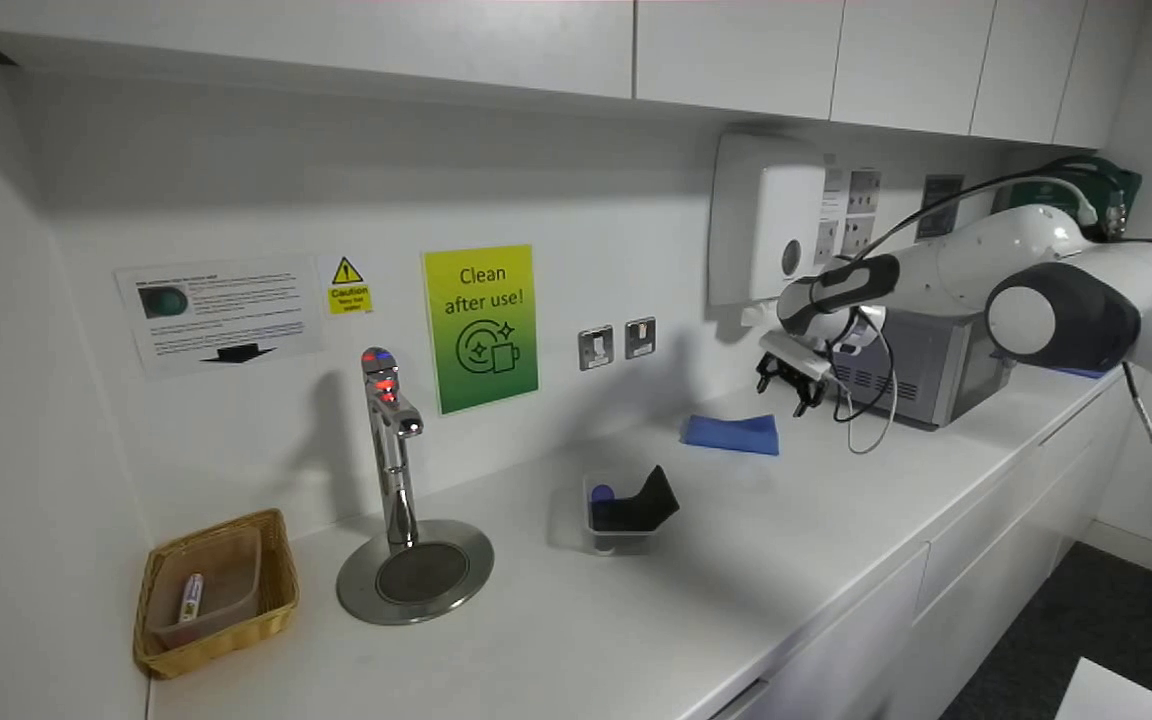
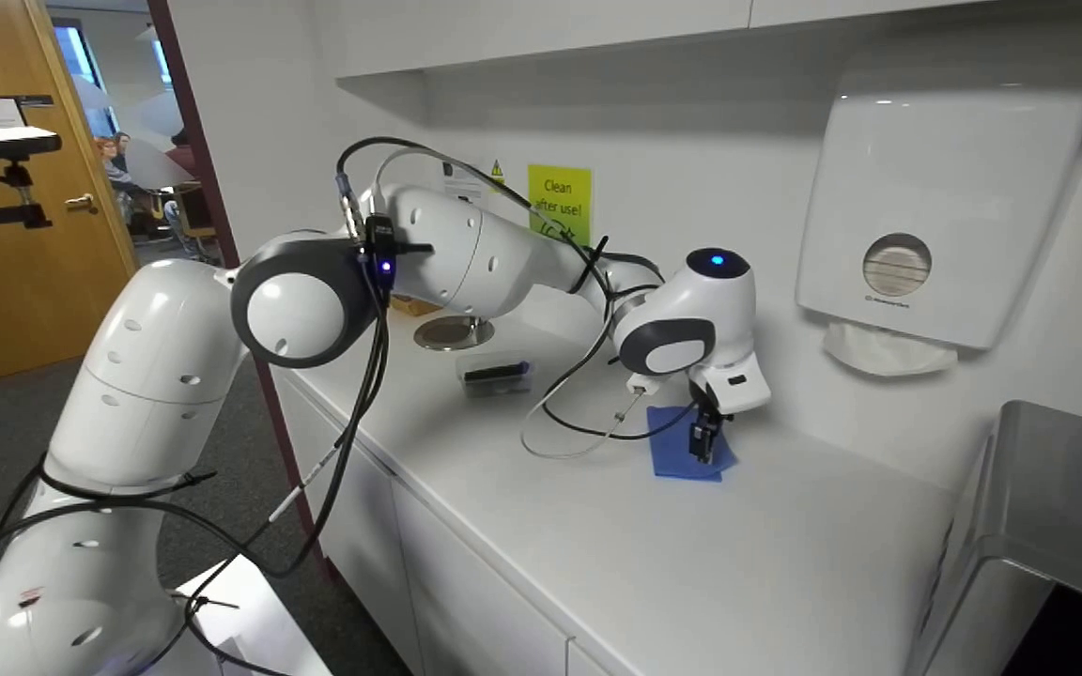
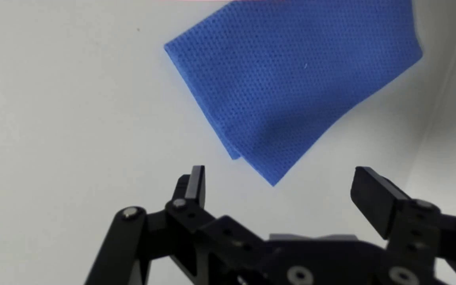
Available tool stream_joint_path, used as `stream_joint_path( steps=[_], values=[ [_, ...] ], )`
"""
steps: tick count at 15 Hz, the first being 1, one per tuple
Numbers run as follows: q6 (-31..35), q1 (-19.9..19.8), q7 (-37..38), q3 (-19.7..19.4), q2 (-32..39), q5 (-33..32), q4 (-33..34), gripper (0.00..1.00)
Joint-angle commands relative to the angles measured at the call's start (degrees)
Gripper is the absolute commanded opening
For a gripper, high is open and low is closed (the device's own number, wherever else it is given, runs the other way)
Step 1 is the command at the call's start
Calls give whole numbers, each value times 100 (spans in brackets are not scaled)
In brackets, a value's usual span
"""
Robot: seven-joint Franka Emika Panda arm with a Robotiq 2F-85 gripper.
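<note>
Partly cropped at the wrist view's top edge, the blue cloth point(image 3: 291, 67) lies with its lower corner showing between the wide-apart fingers point(image 3: 196, 186) of the tool point(image 3: 278, 174). In an exterior view, a clear tub point(image 1: 622, 543) below centre holds a dark, unclear item point(image 1: 636, 508); the lower-left basket point(image 1: 236, 643), a box point(image 1: 234, 570) with a stick point(image 1: 191, 597).

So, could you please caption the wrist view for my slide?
Open claw near a folded blue cloth on a white counter.
</note>
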Motion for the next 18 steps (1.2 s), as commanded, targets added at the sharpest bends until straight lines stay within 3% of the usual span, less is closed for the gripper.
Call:
stream_joint_path(
  steps=[1, 12, 18],
  values=[
    [524, -48, -585, 43, -154, -62, -297, 100],
    [1112, -92, -2370, 118, -79, -29, -508, 100],
    [1985, -211, -3129, 420, -10, 158, -742, 100]
  ],
)
